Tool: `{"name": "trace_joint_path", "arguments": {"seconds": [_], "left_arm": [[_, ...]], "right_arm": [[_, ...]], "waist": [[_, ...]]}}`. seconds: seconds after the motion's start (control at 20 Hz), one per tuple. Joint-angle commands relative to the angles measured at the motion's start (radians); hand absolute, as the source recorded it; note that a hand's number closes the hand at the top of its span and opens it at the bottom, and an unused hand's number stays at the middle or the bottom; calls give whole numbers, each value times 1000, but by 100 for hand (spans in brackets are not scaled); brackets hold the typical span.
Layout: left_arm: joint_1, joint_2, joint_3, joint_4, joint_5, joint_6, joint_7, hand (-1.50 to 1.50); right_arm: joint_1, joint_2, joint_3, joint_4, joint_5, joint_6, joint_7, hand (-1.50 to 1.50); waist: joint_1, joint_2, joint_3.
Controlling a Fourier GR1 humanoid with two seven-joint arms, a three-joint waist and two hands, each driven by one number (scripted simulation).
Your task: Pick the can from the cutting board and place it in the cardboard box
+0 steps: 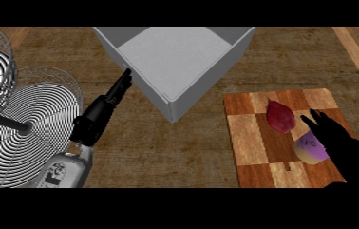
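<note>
The grey cardboard box [184, 57] sits open at the counter's [175, 147] far edge, with a wire rack [32, 123] at the left edge and the wooden cutting board [252, 142] at the near right. On the board's right side lie a dark red vegetable [282, 116] and, nearer, the purple can [310, 149]. The right hand [340, 142] hovers by the can with fingers spread, while the left hand [112, 97] lies straight-fingered beside the box's left wall.

Purple can [309, 148] on cutting board [251, 142]; grey box [175, 57] apart.

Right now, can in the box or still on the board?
On the cutting board: the can sits beside the right hand; nothing lies in the box.
</note>
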Motion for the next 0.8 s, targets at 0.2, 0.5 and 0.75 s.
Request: {"name": "trace_joint_path", "arguments": {"seconds": [0.2, 0.5, 0.75], "left_arm": [[-26, -6, 40, 72, -10, -31, -47, 0], [11, 17, 51, -50, 13, -62, 33, 0], [3, -40, 19, -13, -38, -27, 15, 0]], "right_arm": [[-21, 25, -5, 126, 25, 20, -67, 150], [-29, 27, -3, 140, 91, -42, -125, 150], [-8, 36, -39, 139, 161, -173, -185, 150]], "waist": [[-1, 11, 14], [4, 9, 14], [-4, 9, 14]]}}
